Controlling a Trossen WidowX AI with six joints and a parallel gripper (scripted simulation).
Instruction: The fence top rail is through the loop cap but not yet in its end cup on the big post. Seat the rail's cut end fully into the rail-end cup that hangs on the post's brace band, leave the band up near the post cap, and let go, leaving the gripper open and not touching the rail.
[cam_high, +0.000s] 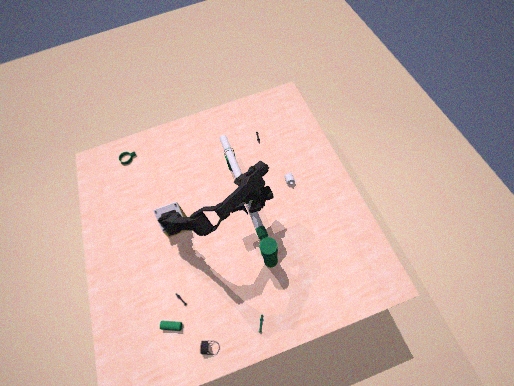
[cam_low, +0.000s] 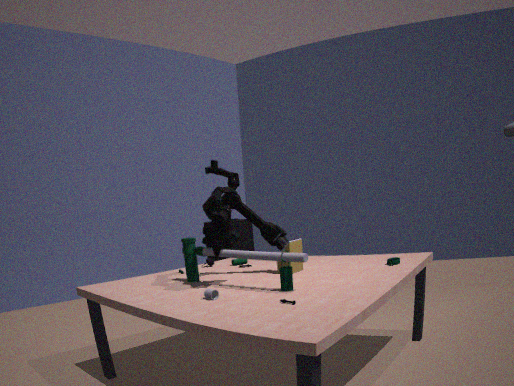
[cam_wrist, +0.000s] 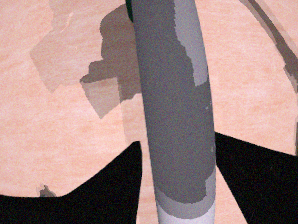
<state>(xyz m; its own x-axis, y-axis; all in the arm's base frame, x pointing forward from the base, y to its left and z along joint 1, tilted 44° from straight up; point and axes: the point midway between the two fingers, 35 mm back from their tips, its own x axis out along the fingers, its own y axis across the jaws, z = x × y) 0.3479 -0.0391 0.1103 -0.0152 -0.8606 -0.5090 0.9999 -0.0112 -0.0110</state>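
Observation:
The white-grey rail (cam_high: 232, 162) (cam_low: 260, 255) (cam_wrist: 175, 110) spans from the small green post (cam_high: 228, 161) (cam_low: 286, 280) to the big green post (cam_high: 270, 256) (cam_low: 190, 262). It runs through the thin loop cap above the small post. Its far end meets the green rail-end cup (cam_high: 261, 232) (cam_low: 200, 251), high on the big post near the post cap; how deep it sits is hidden. My gripper (cam_wrist: 174, 142) is open around the rail. A narrow gap shows beside the left finger; the right finger is at or very near the rail's side.
A white cap (cam_high: 289, 179) (cam_low: 211, 294) and a small bolt (cam_high: 258, 137) (cam_low: 288, 301) lie on the rail's outer side. A green band ring (cam_high: 121, 159) (cam_low: 393, 261), a green cylinder (cam_high: 171, 326), a dark latch (cam_high: 205, 347) and a green rod (cam_high: 261, 324) lie farther off.

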